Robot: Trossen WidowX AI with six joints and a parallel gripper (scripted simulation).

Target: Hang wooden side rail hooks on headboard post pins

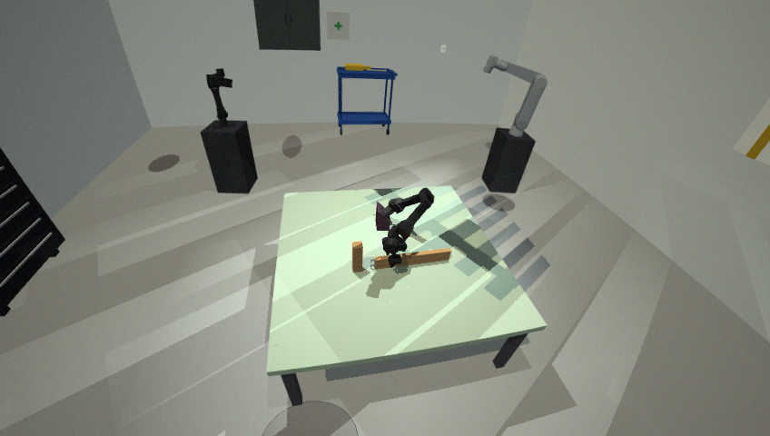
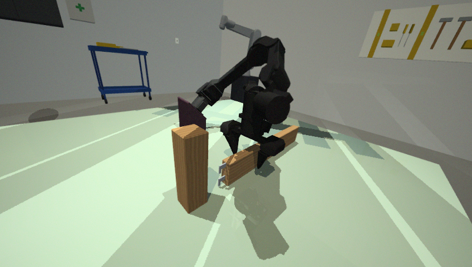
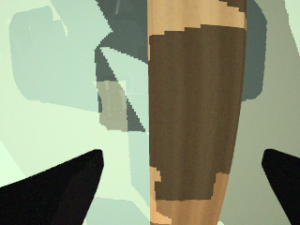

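The rail (image 1: 432,255) (image 2: 287,134) (image 3: 197,112) lies between the spread hand's (image 1: 395,258) (image 2: 246,158) (image 3: 183,157) fingers; its hooks (image 1: 372,263) (image 2: 221,174) show outside, not in the wrist view.

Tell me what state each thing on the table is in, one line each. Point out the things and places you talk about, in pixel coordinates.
Tool (image 1: 395,261) (image 2: 246,161) (image 3: 186,159): open, astride the rail, holding nothing.
Rail (image 1: 432,255) (image 2: 243,167) (image 3: 197,112): lying on the table, unhung.
Hooks (image 1: 372,263) (image 2: 221,168): free, off the post.
Post (image 1: 357,257) (image 2: 192,168): upright.
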